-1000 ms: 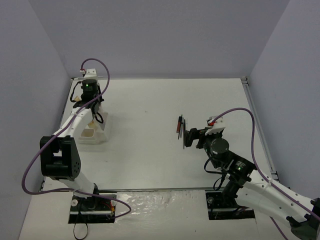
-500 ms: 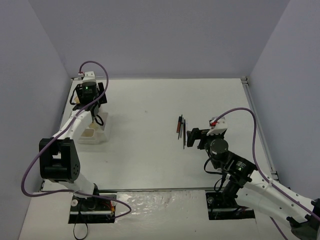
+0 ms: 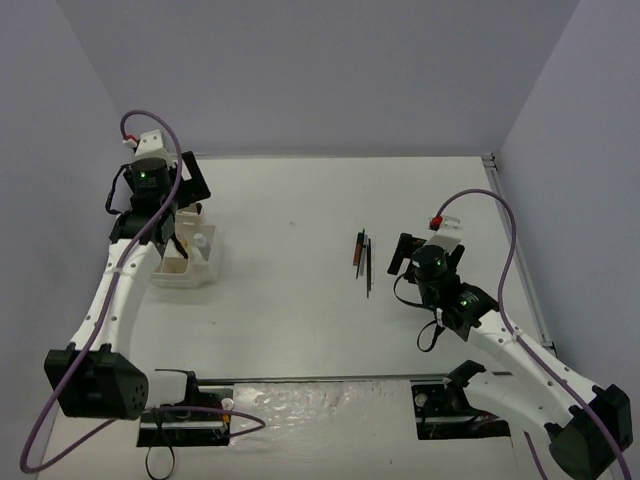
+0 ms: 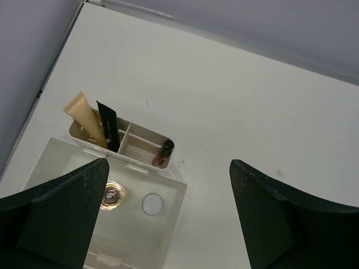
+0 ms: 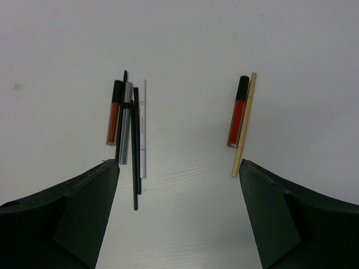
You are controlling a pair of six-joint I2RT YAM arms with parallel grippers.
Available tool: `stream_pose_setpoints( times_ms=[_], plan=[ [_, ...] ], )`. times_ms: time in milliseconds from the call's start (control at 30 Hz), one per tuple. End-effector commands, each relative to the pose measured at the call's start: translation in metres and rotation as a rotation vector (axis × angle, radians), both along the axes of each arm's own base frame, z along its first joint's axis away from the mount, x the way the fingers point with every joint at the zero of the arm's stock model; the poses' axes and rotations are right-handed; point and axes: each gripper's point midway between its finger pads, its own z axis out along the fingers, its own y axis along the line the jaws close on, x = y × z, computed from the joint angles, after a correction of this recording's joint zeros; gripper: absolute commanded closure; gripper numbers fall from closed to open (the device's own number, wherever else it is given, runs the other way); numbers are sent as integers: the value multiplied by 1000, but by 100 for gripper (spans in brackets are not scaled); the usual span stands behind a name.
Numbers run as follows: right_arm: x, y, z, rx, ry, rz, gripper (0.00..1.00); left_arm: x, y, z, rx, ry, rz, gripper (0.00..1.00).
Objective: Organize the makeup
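Right wrist: makeup (image 5: 126, 120) in two groups.
Red gloss (image 5: 114, 112), black pencils (image 5: 135, 151), white stick (image 5: 144, 129) at 10 o'clock; red tube (image 5: 238, 117) against gold stick (image 5: 245, 123) at 2. Left gripper (image 4: 168, 163), right gripper (image 5: 178, 168): spread, empty.

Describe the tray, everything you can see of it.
The tray is a white plastic box, open on top, sitting flat on the table near a wall. Narrow slots along one edge hold a tan tube, a black tube and a red gloss, all leaning. Its large compartment holds a gold-capped bottle and a white-capped bottle. Only the table and these touch it.
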Motion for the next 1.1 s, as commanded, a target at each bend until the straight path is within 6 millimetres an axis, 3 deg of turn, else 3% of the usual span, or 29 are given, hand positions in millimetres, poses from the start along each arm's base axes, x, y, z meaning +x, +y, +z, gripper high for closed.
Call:
stream_pose_setpoints(
  times_ms=[0,100,300,467,833,1067],
  plan=[
    [23,-3,5,94,44,-17,17,-44,-39,59,-121,-98,-162,8],
    [37,-13,-18,74,127,-42,18,-64,-55,53,-141,-90,-246,4],
    [57,-22,-51,87,212,-79,30,-100,-79,2,-125,41,-367,3],
    [69,-30,-70,97,244,-125,38,-119,-83,-35,-127,110,-401,3],
    [78,-39,-111,95,312,-181,50,-124,-90,-37,-147,117,-430,3],
    [79,-46,-119,100,312,-205,51,-124,-90,-39,-147,122,-428,3]
  ],
)
